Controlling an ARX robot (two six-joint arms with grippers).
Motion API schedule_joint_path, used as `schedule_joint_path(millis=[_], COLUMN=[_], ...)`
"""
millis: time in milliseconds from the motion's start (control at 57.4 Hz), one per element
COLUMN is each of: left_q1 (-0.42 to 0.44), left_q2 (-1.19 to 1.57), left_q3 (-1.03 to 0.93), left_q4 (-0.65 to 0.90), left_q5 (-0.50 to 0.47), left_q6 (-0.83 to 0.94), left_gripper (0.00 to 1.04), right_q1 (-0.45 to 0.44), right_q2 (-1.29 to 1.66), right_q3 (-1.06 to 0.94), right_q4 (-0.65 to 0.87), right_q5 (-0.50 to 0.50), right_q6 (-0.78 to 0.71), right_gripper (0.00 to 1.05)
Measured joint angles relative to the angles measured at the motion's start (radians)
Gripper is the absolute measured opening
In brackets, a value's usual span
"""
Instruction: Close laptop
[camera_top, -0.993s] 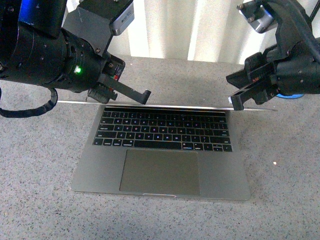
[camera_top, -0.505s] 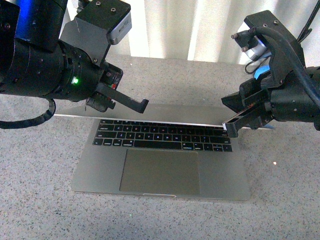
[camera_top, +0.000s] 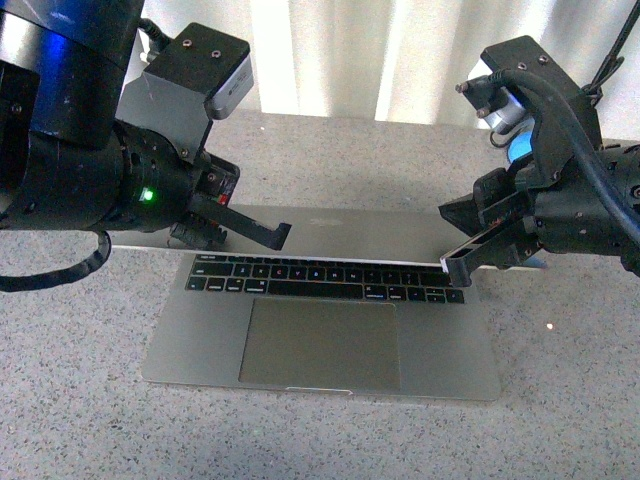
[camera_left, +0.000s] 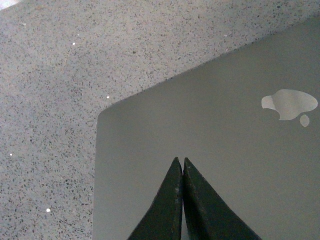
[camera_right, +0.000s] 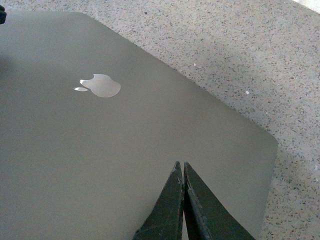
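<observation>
Speckled counter (camera_top: 80, 420) holds laptop (camera_top: 200, 340), screen hidden; left gripper (camera_top: 283, 236), right gripper (camera_top: 456, 270) clenched, seemingly on lid (camera_left: 210, 130)

Right gripper over the laptop lid

The laptop (camera_right: 125, 150) shows its grey lid, with the pale logo (camera_right: 100, 85) toward one side and a rounded corner near the gripper (camera_right: 180, 167). The dark fingers meet at their tips, with no gap between them, over the lid. Whether they touch it cannot be told. Speckled table (camera_right: 240, 50) lies beyond the lid's edge.
</observation>
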Motion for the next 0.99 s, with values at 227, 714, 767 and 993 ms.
schedule_joint_path(millis=[227, 714, 767, 993], left_q1=[0.01, 0.014, 0.013, 0.013], left_q2=[0.022, 0.045, 0.045, 0.048], left_q3=[-0.009, -0.029, -0.032, -0.044], left_q4=[0.016, 0.036, 0.04, 0.055], left_q5=[0.012, 0.024, 0.024, 0.027], left_q6=[-0.013, -0.031, -0.033, -0.05], left_gripper=[0.04, 0.04, 0.04, 0.04], right_q1=[0.0, -0.003, -0.003, -0.004], right_q2=[0.019, 0.061, 0.063, 0.071], right_q3=[-0.007, -0.037, -0.037, -0.04], right_q4=[0.015, 0.059, 0.06, 0.066], right_q5=[0.0, 0.0, 0.0, 0.0], right_q6=[0.016, 0.032, 0.032, 0.032], right_gripper=[0.01, 0.01, 0.01, 0.01])
